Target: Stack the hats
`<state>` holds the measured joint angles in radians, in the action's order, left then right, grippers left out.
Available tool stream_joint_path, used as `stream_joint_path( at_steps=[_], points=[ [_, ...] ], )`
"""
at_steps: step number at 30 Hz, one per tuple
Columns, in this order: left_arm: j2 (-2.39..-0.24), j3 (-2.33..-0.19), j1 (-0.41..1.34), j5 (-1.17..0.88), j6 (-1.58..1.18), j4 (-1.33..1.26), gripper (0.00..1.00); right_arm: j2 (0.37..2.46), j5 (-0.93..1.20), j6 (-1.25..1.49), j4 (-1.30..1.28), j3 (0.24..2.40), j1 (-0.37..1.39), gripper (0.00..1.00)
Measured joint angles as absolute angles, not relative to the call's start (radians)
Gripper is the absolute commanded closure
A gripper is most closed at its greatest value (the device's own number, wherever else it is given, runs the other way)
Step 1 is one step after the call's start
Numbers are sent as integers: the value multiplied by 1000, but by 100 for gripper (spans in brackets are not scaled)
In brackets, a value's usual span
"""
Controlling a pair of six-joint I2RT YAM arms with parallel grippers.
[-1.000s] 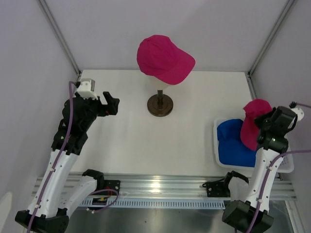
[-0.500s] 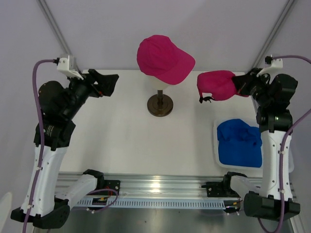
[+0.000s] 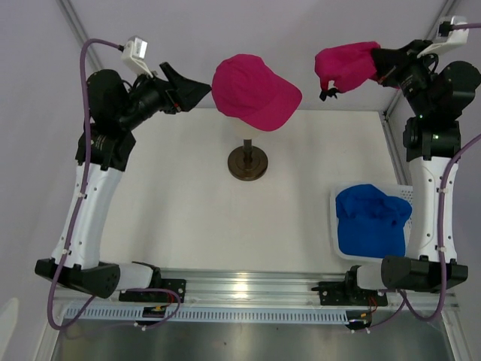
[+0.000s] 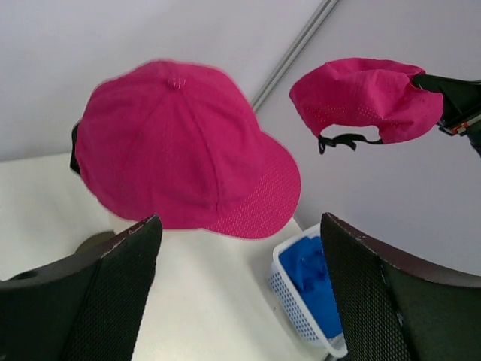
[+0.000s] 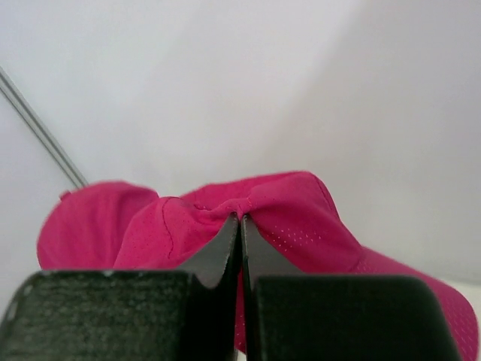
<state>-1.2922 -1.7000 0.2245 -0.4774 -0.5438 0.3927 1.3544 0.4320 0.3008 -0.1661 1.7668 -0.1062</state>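
A magenta hat (image 3: 252, 90) (image 4: 180, 150) sits on the mannequin head, covering it, brim toward the right. My left gripper (image 3: 192, 86) (image 4: 240, 222) hovers open just left of this hat, with nothing between its fingers. My right gripper (image 3: 379, 64) (image 5: 240, 219) is raised high at the back right, shut on the fabric of a second magenta hat (image 3: 344, 66) (image 4: 368, 98) (image 5: 301, 207), which hangs apart from the first, its strap dangling. A blue hat (image 3: 372, 222) (image 4: 316, 274) lies in the white basket.
The mannequin's dark round stand (image 3: 247, 162) is at mid-table. The white mesh basket (image 3: 334, 226) (image 4: 289, 297) sits at the right near edge. Metal frame posts (image 3: 90, 53) rise at the back corners, close to both arms.
The right arm lifted the second magenta hat out of the basket, up and toward the back. The left arm rose and swung toward the hat on the head.
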Motion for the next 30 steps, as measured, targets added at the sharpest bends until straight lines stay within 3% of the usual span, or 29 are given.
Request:
stream_joint_path(
  at_steps=[9, 18, 30],
  points=[
    [-1420, -1941, 230, -483, -597, 381, 20, 1594, 384, 391, -29, 2059, -11, 100],
    [-1594, -2111, 245, -511, -724, 374, 26, 1826, 241, 345, -25, 2311, 235, 100],
    [-1731, -2238, 247, -418, -747, 430, 35, 1891, 35, 246, 52, 2361, 488, 100]
  ],
)
